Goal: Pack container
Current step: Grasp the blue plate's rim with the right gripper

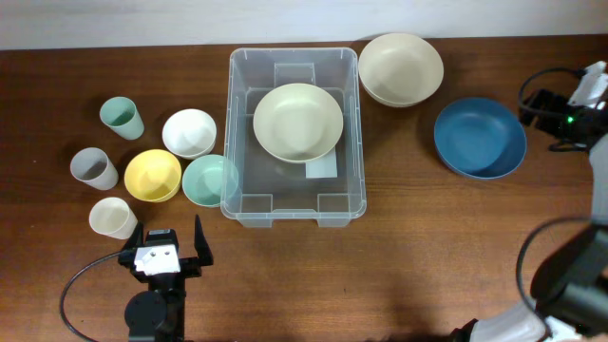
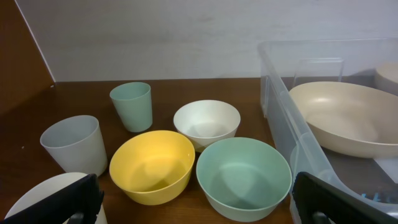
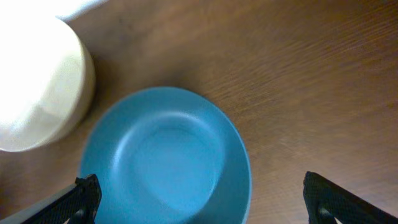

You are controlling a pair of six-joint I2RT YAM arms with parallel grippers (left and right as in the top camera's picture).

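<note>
The clear plastic container (image 1: pixel 357 123) stands mid-table with a white label on its floor and one cream bowl (image 1: pixel 297 122) inside. It also shows at the right of the left wrist view (image 2: pixel 283 106), with the bowl (image 2: pixel 348 115) in it. My left gripper (image 1: pixel 163 249) is open and empty near the front edge, facing the mint bowl (image 2: pixel 244 176) and the yellow bowl (image 2: pixel 152 165). My right gripper (image 1: pixel 543 112) is open and empty just right of the blue bowl (image 1: pixel 480 137), which fills the right wrist view (image 3: pixel 168 155).
Left of the container stand a white bowl (image 1: pixel 189 132), a green cup (image 1: pixel 122 117), a grey cup (image 1: pixel 93 168) and a cream cup (image 1: pixel 112 218). A second cream bowl (image 1: pixel 400 68) sits right of the container's back right corner, next to the blue bowl.
</note>
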